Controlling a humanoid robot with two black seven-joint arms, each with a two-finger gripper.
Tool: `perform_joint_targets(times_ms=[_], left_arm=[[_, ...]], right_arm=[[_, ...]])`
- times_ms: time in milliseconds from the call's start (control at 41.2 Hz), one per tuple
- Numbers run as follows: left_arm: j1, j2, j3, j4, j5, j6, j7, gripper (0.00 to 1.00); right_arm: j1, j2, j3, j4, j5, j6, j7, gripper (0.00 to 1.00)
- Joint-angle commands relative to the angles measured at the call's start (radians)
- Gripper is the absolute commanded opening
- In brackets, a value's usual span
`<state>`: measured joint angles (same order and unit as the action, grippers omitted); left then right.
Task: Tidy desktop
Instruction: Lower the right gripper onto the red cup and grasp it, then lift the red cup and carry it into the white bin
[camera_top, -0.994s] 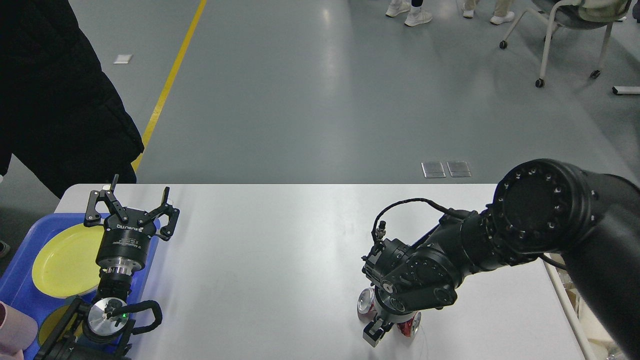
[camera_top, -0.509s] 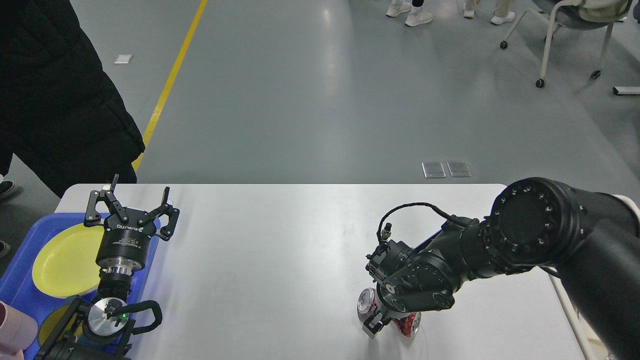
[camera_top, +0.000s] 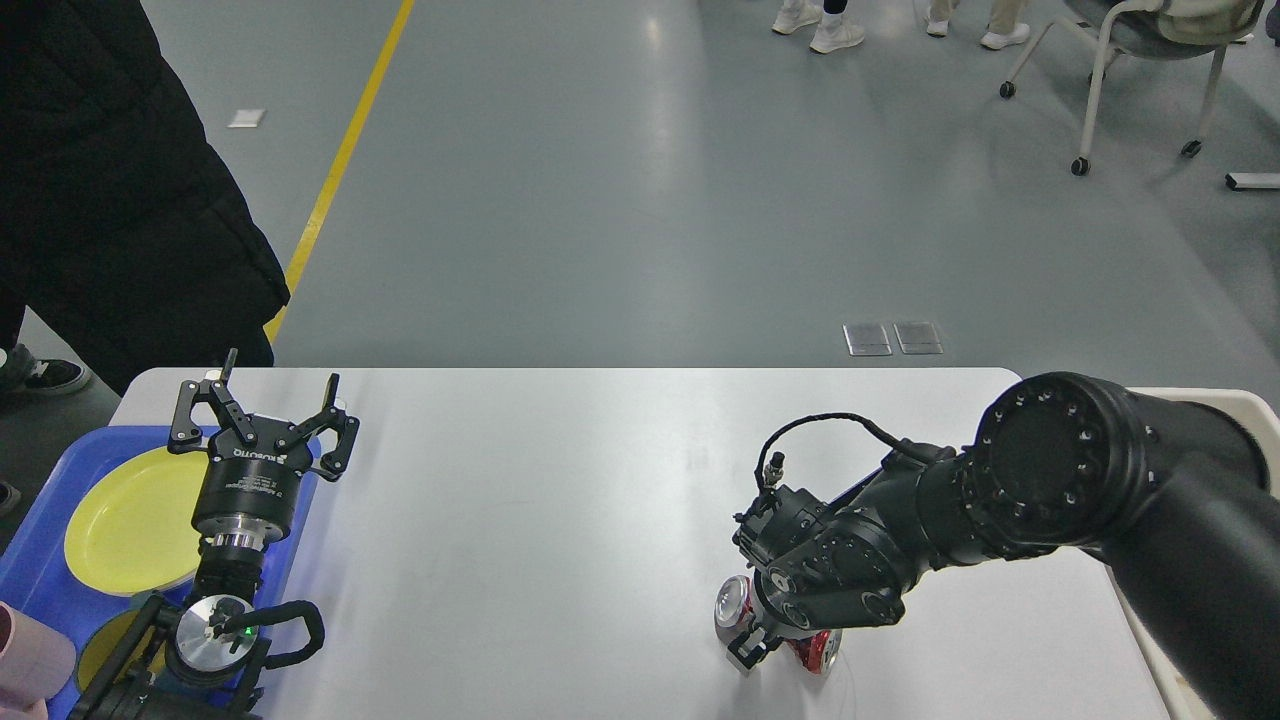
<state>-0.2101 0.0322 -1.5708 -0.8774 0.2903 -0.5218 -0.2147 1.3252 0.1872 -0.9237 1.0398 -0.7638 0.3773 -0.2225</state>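
Observation:
The white desktop (camera_top: 560, 480) fills the lower half of the head view. A red drink can (camera_top: 815, 650) with a silver end (camera_top: 733, 600) lies on its side near the front edge, right of centre. My right gripper (camera_top: 775, 640) points down over the can. One finger (camera_top: 745, 655) shows at the can's near side, and the wrist hides the other finger and the grip. My left gripper (camera_top: 262, 405) stands open and empty at the far left, above the tray's right edge.
A blue tray (camera_top: 40, 560) at the left edge holds a yellow plate (camera_top: 130, 520), with a pink cup (camera_top: 30, 660) at its front. A beige bin's rim (camera_top: 1215, 400) shows at the right. A person in a black coat (camera_top: 110, 200) stands at the far left corner.
My right elbow has moved left and toward the front and the wrist has sunk lower over the can. The visible finger has moved up closer to the can. The can and left arm have not moved.

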Motion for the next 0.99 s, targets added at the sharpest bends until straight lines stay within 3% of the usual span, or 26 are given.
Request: perform_joint_targets(times_ms=[0, 97, 340, 437, 606, 752, 825, 970], left_arm=[[0.0, 0.0, 0.0, 0.0, 0.001, 0.0, 0.0, 0.96], [0.0, 0.0, 0.0, 0.0, 0.0, 0.0, 0.0, 0.96], [0.0, 0.0, 0.0, 0.0, 0.001, 0.0, 0.0, 0.96], [0.0, 0.0, 0.0, 0.0, 0.001, 0.0, 0.0, 0.96], [0.0, 0.0, 0.0, 0.0, 0.0, -0.001, 0.0, 0.96], [0.0, 0.0, 0.0, 0.0, 0.001, 0.0, 0.0, 0.96], [0.0, 0.0, 0.0, 0.0, 0.0, -0.001, 0.0, 0.96], [0.0, 0.0, 0.0, 0.0, 0.0, 0.0, 0.0, 0.96]], right_arm=[[-0.009, 0.001, -0.003, -0.014, 0.0, -0.001, 0.002, 0.79], [-0.012, 0.001, -0.003, -0.015, 0.0, -0.002, 0.002, 0.76], [-0.011, -0.002, -0.012, -0.014, 0.001, 0.003, 0.002, 0.42], [-0.011, -0.002, -0.011, -0.014, 0.003, 0.005, 0.002, 0.41], [-0.011, 0.0, -0.011, -0.009, 0.003, 0.009, 0.002, 0.2], [-0.009, 0.0, -0.009, -0.003, 0.006, 0.011, 0.002, 0.16], [-0.005, 0.0, -0.007, -0.001, 0.009, 0.011, 0.0, 0.0], [0.02, -0.006, -0.004, 0.017, 0.033, 0.012, 0.0, 0.0]])
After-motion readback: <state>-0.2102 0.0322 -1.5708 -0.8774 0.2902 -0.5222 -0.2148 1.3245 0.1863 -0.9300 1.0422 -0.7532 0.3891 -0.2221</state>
